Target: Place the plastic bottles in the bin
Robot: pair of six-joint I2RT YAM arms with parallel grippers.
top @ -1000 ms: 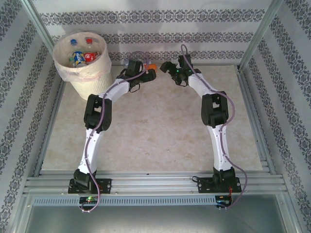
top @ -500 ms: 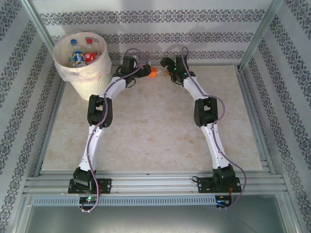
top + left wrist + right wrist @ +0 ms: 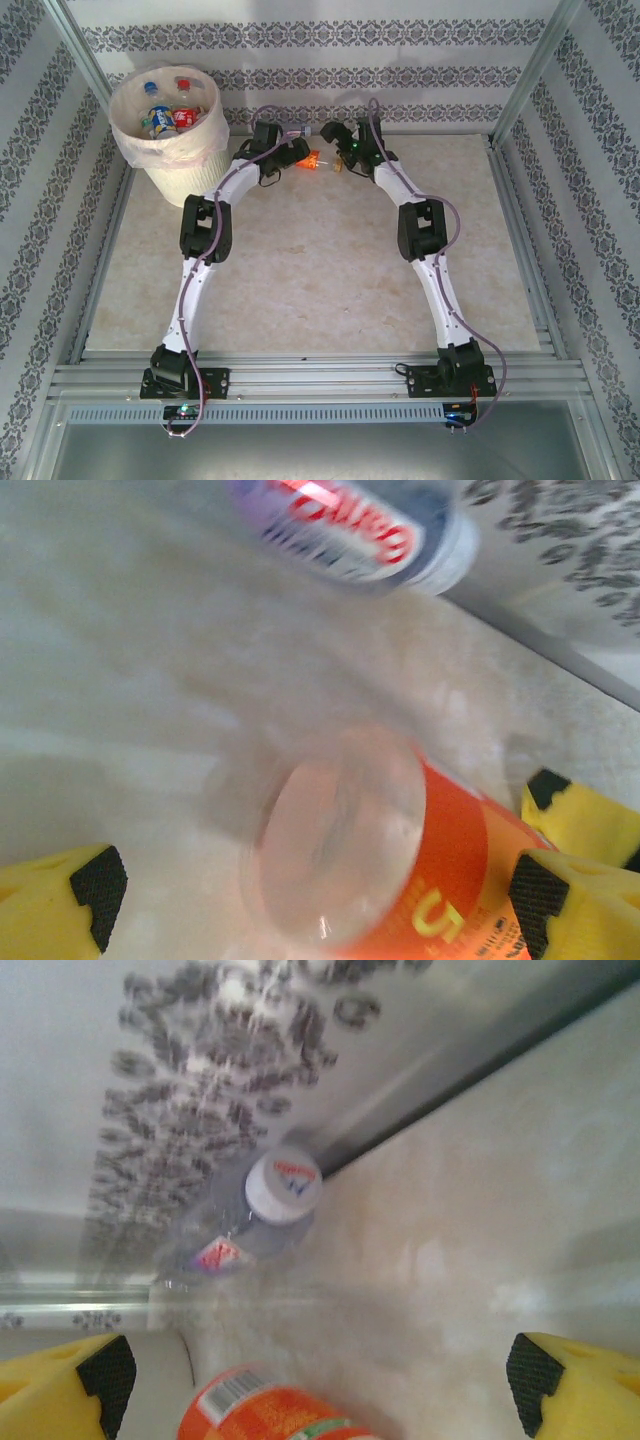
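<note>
Orange-label bottle [image 3: 400, 880] lies on its side on the surface [image 3: 120, 680] between the left fingers [image 3: 60, 900], which are spread wide and not pinching it. The right fingers [image 3: 570, 1385] are also spread, holding nothing, close to the same bottle. The blue-label bottle [image 3: 345, 520] lies just beyond, by the back wall [image 3: 200, 1080]. The bin [image 3: 188, 175] is at the far left corner with several bottles [image 3: 165, 105] inside.

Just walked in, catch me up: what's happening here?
Both arms reach to the table's far edge. The left gripper, open, straddles a clear plastic bottle with an orange label; the right gripper, also open, hovers close by. A second clear bottle with a white cap lies by the back wall. The round cream-white bin holds several bottles.
</note>
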